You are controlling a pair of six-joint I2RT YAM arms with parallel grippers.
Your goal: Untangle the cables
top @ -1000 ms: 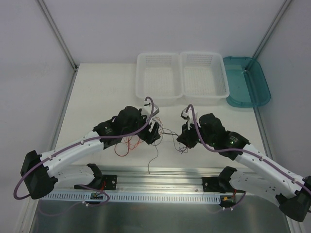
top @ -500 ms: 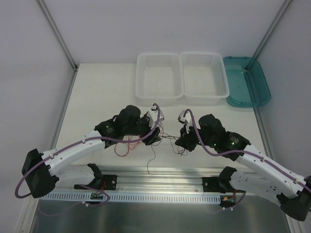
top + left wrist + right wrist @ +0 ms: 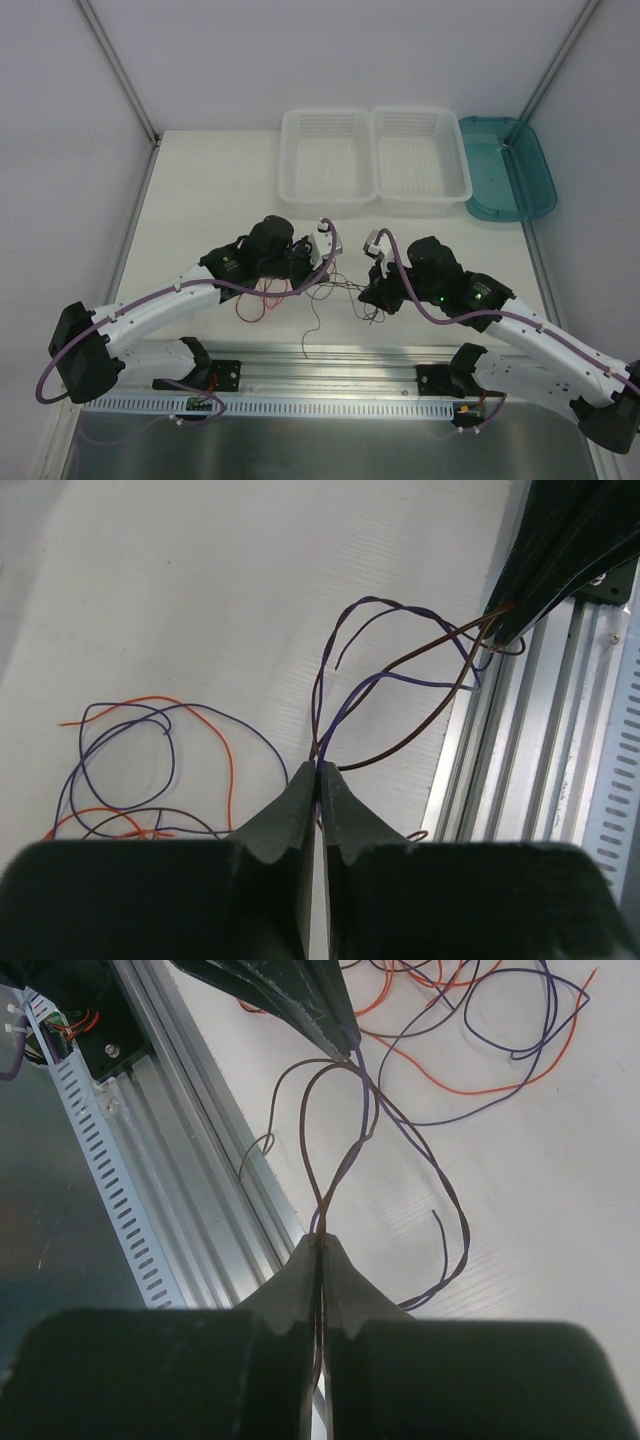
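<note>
The cables are thin wires in orange, purple and brown. Orange and purple loops (image 3: 255,303) lie on the white table under the left arm, and a few strands (image 3: 345,286) stretch between the two grippers. My left gripper (image 3: 324,279) (image 3: 317,769) is shut on purple and brown strands (image 3: 345,695) that rise from its tips. My right gripper (image 3: 368,294) (image 3: 321,1239) is shut on a brown wire loop (image 3: 335,1120), and a purple strand (image 3: 450,1210) curves beside it. One loose end (image 3: 313,328) trails toward the rail. Orange wire (image 3: 228,760) curls to the left of the left fingers.
Two white mesh baskets (image 3: 325,160) (image 3: 420,160) stand side by side at the back, with a teal tray (image 3: 510,170) to their right. An aluminium rail (image 3: 330,372) runs along the near table edge, close below both grippers. Grey walls bound both sides.
My left gripper has shut on the strands and shifted slightly right toward the right gripper. The right gripper stayed shut and edged a little toward the rail.
</note>
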